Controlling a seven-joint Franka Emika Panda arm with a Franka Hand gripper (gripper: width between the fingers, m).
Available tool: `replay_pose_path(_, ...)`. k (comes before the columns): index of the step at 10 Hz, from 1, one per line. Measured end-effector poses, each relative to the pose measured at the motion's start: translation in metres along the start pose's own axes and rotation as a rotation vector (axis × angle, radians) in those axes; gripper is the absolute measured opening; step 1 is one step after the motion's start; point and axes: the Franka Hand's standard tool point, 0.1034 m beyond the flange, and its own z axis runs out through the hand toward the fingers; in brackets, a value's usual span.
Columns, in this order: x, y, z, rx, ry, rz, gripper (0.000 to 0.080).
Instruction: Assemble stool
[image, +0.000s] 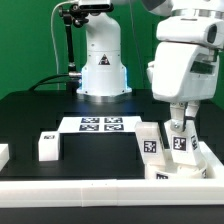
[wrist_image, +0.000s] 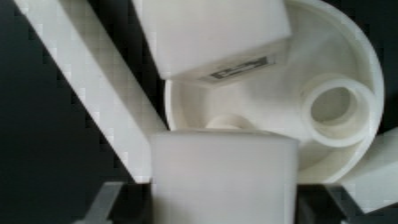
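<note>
The hand (image: 180, 126) is clenched on a short, blocky white plastic leg (image: 180, 143). In the wrist view its two dark fingers (wrist_image: 118, 200) press that leg from either side. The leg stands upright, low at the exterior view's right, with a black-and-white square tag facing the exterior camera.

Beneath and beyond it lies the thick round white plastic seat (wrist_image: 285, 95). Its hollow side is turned up, and a round socket (wrist_image: 338, 110) sits open just beside the held leg. Whether the held leg's lower end touches the seat I cannot tell.

A second white tagged leg (image: 150, 140) stands upright just beside the first, on the exterior view's left of it. In the wrist view it sits over the seat.

A long white border rail (image: 100, 193) runs along the front of the black counter (image: 30, 110), near the seat. The flat white marker board (image: 100, 125) lies mid-counter, in front of the arm's white base (image: 102, 65). A third white tagged leg (image: 47, 147) lies alone on the counter, well apart toward the exterior view's left.
</note>
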Motion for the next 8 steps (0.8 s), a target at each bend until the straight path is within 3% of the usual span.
replay_pose_path(6,0.0009,-0.0017,-0.0001,0.004,-0.002,0.368,0.0347)
replay_pose_path(8,0.0031,-0.0031,0.0002,0.026,-0.019,0.583,0.0347)
